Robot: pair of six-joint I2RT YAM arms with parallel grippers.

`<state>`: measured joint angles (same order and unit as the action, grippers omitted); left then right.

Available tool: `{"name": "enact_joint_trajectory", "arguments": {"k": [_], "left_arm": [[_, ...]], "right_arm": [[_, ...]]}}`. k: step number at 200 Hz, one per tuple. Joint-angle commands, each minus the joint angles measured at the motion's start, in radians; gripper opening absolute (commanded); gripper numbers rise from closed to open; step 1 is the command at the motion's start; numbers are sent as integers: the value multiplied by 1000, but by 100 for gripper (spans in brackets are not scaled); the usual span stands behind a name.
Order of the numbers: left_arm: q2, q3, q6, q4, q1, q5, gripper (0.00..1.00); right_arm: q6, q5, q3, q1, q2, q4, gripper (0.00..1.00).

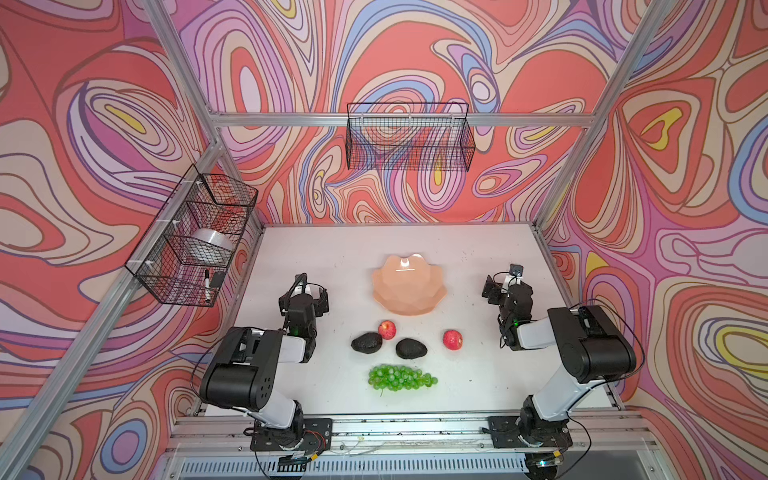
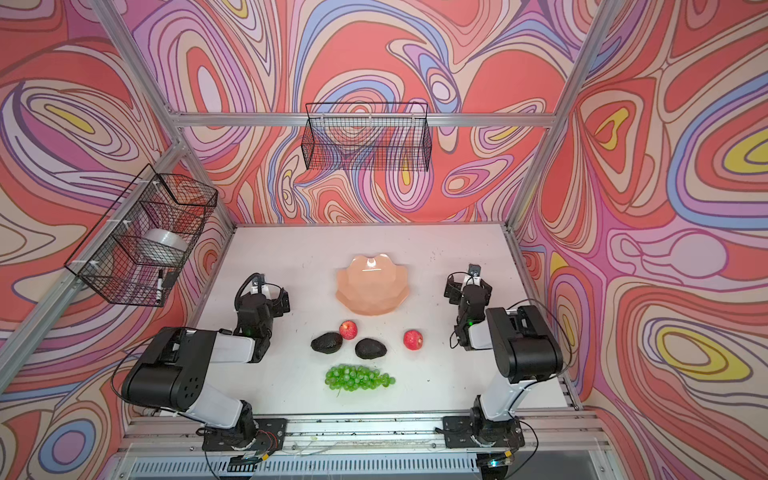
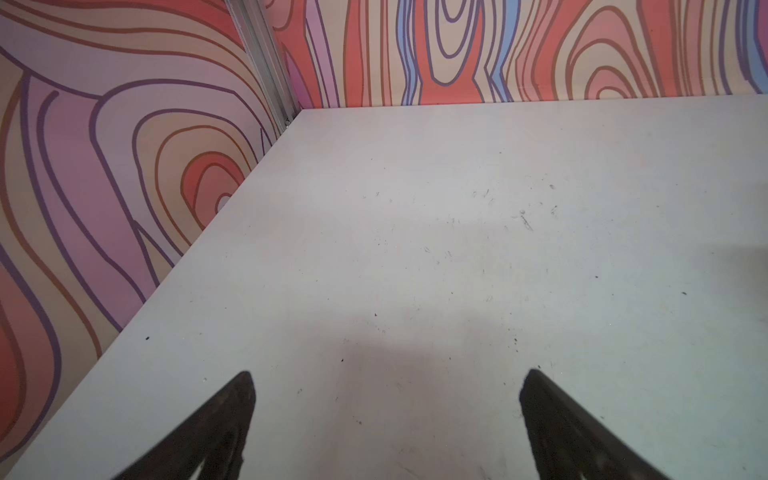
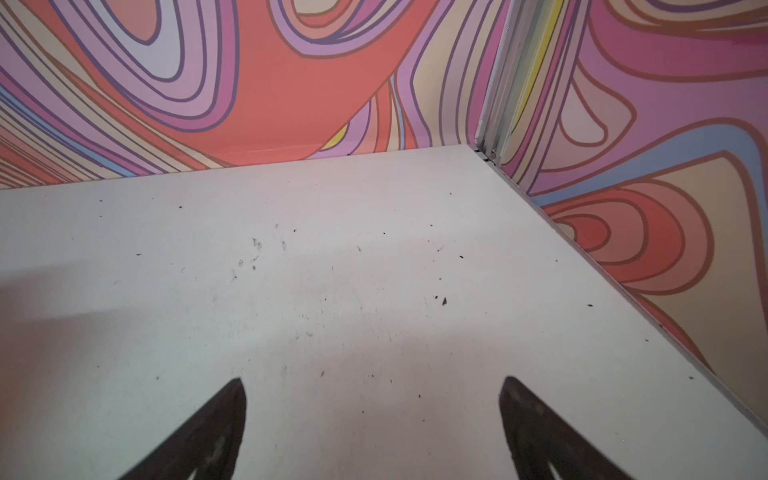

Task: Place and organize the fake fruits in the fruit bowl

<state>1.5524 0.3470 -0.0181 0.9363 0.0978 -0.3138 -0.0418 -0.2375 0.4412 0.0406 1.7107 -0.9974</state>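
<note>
I see left claw, right claw spread wide, empty; bare bench ahead to wall; grapes behind, long axis claw-to-claw.

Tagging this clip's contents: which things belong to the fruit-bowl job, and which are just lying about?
Job: fruit bowl, left apple, right apple, left avocado, right avocado, grapes.
Lying about: side wire basket holding a pale roll and a marker; back wire basket.

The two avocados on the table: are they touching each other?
Apart. In both top views a strip of bare white table shows plainly between the left avocado and the right avocado.
</note>
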Motion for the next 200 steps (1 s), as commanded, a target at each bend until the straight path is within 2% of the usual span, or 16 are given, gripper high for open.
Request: {"name": "enact_joint_trajectory", "arguments": {"k": [1, 189, 200], "left_arm": [[2, 3, 15, 32, -5, 7, 100], [1, 6, 14, 25, -6, 10, 100], [-1, 2, 16, 33, -6, 8, 100]], "right_arm": [[4, 6, 14, 2, 5, 2, 98], [4, 9, 13, 2, 6, 0, 98], [7, -16, 12, 2, -7, 1, 98]]}}
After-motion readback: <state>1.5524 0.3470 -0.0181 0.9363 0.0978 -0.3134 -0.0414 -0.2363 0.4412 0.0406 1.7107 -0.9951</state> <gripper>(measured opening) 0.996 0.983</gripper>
